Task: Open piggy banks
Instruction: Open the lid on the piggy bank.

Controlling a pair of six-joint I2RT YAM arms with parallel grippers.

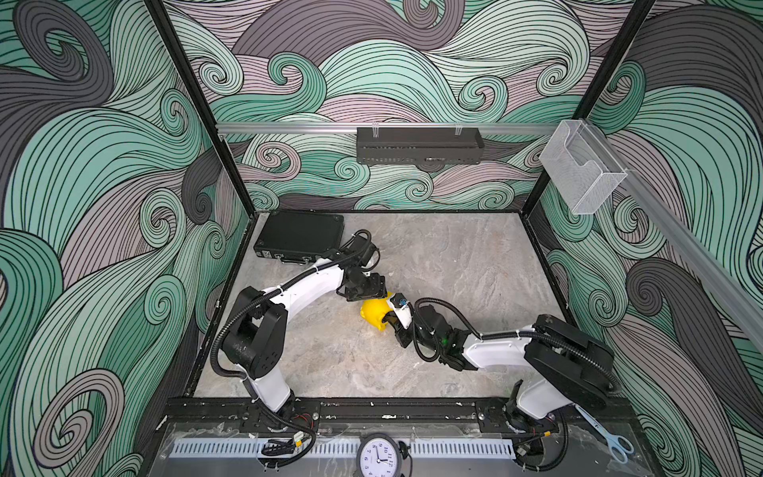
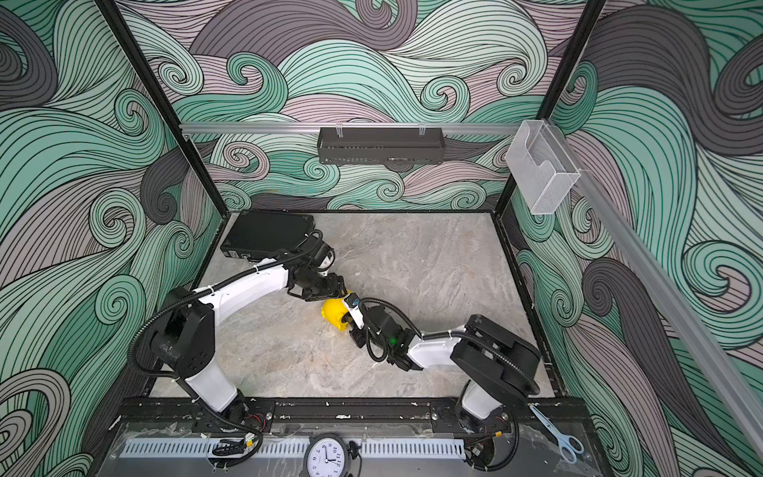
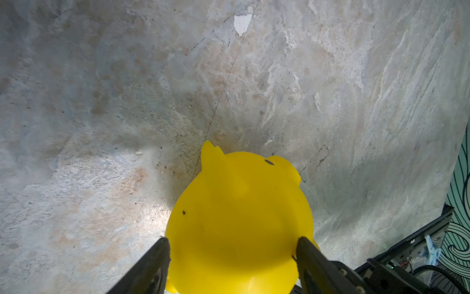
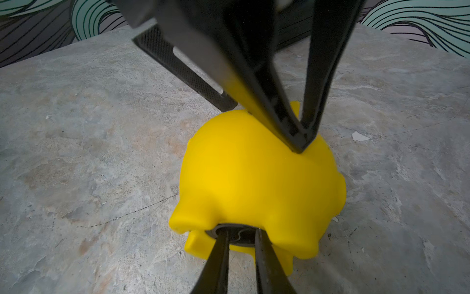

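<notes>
The yellow piggy bank (image 1: 373, 312) (image 2: 333, 312) lies on its side in the middle of the table. My left gripper (image 1: 382, 296) (image 2: 343, 295) comes in from the far left, and its two black fingers press against opposite sides of the round body (image 3: 239, 216); it (image 3: 232, 240) is shut on the pig. My right gripper (image 1: 387, 319) (image 2: 347, 320) reaches in from the right at the pig's underside (image 4: 254, 178). Its narrow fingers (image 4: 240, 232) are pinched on the dark round plug (image 4: 241, 239) set between the stubby legs.
A flat black case (image 1: 299, 237) (image 2: 268, 233) lies at the back left of the stone-patterned table (image 1: 475, 268), just behind the left arm. A black shelf (image 1: 419, 144) and a clear holder (image 1: 578, 165) hang on the walls. Scissors (image 1: 611, 437) and a clock (image 1: 377, 456) sit on the front ledge.
</notes>
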